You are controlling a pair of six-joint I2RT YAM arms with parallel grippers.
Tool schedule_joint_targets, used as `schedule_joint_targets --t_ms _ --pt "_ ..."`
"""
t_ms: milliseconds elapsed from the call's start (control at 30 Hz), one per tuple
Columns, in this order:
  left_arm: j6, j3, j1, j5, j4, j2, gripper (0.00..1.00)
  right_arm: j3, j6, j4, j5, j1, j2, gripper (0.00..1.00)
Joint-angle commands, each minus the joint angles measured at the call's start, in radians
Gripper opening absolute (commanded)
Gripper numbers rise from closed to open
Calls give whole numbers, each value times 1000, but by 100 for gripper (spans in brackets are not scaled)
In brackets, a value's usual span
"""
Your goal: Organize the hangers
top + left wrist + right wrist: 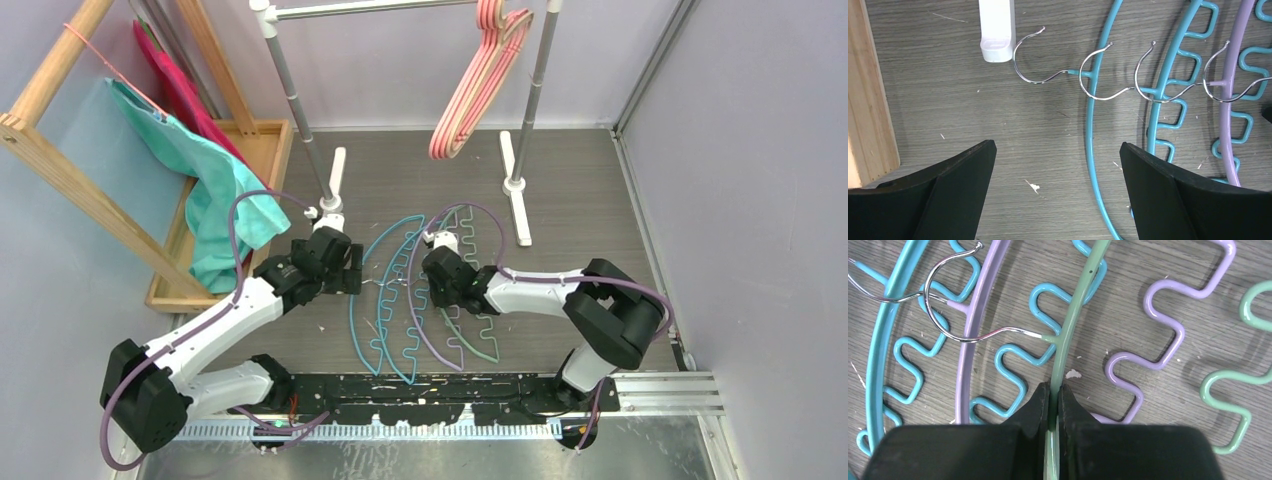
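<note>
Several thin arched hangers lie side by side on the floor between my arms: blue point(351, 310), teal point(1168, 75), purple point(412, 290) and green point(485, 345). Their steel hooks point left. Pink and beige hangers point(470, 100) hang on the garment rail at the back. My left gripper point(352, 272) is open and empty just above the floor; the blue hanger's arch point(1090, 130) runs between its fingers point(1057, 150). My right gripper point(440, 275) is shut on the green hanger's arched arm point(1070, 325), just below its hook point(1053, 390). The purple arch point(975, 340) lies to its left.
The white-and-steel garment rail point(290, 90) stands at the back, one foot point(996, 30) close to the hooks and the other point(518, 200) at the right. A wooden frame rack point(60, 170) with teal and red cloth point(215, 200) stands at the left, its base point(868, 100) beside my left gripper.
</note>
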Motion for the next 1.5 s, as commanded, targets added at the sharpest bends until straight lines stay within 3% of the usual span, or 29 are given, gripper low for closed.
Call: schedule_joint_targets --t_ms 0,400,633,833,1067,1467 --pt "-24 11 -3 -37 -7 -38 98 -16 -12 16 21 -25 -89 1" --pt "-108 -23 -3 -95 -31 -58 98 -10 71 -16 -124 -56 -428 1" --pt "-134 -62 -3 -99 0 -57 98 -3 172 89 -248 -49 -522 1" --pt "-156 -105 -2 -102 40 -39 98 44 179 130 -163 65 -553 1" --pt "-161 -141 -3 -75 77 -41 98 206 126 161 -96 161 -511 1" --pt "-144 -142 -3 -57 102 -54 98 619 8 143 -110 197 -204 1"
